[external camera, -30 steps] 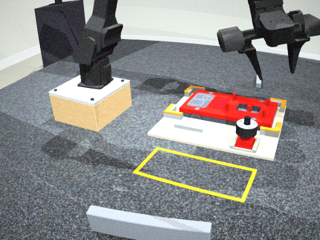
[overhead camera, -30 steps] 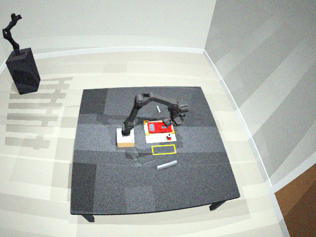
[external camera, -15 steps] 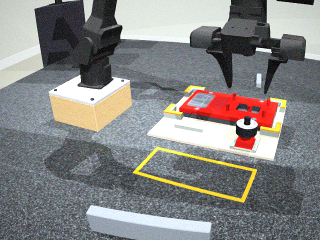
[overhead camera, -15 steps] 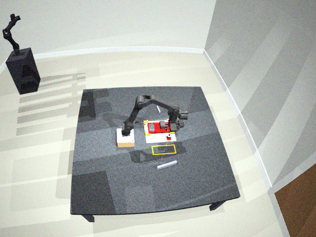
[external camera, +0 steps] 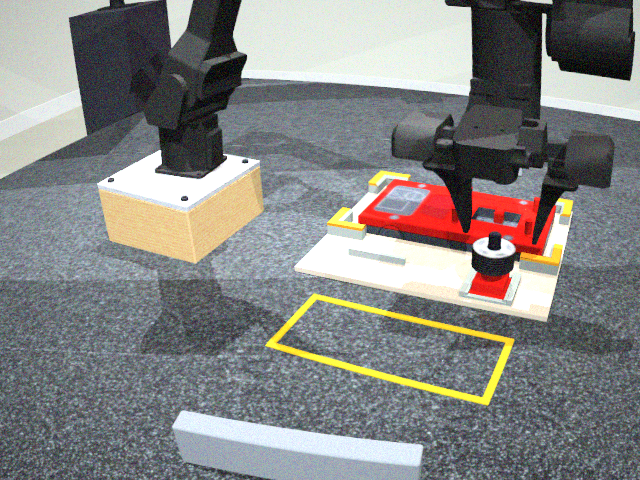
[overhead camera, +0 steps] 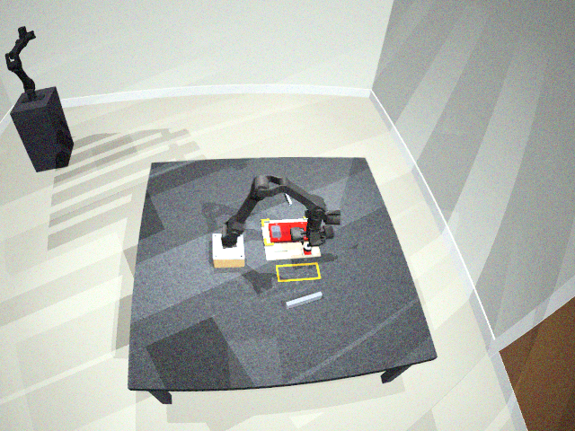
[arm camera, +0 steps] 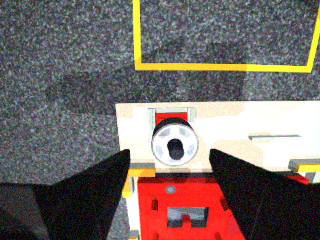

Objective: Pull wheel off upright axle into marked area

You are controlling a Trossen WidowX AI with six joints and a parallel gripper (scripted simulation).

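Note:
The wheel (overhead camera: 306, 246) (external camera: 488, 262) (arm camera: 161, 142), with a black tyre and a white hub, sits on the upright black axle (external camera: 494, 240) (arm camera: 175, 149), whose tip sticks out above the hub. The axle stands on a red base at the board's front right corner in the exterior view. My gripper (external camera: 501, 237) (arm camera: 169, 154) is open and empty, pointing down. Its fingertips are above and slightly behind the wheel, not touching it. The marked area is a yellow rectangle outline (overhead camera: 298, 279) (external camera: 379, 373) (arm camera: 220, 67) on the table in front of the board, with nothing inside.
The pale board (external camera: 429, 281) also holds a red plate (external camera: 413, 223) (arm camera: 145, 200) with upright pegs, between yellow-topped corner brackets, behind the wheel. A low grey strip (external camera: 376, 256) lies left of the axle. A light grey bar (overhead camera: 304, 300) (external camera: 299, 446) lies beyond the marked area.

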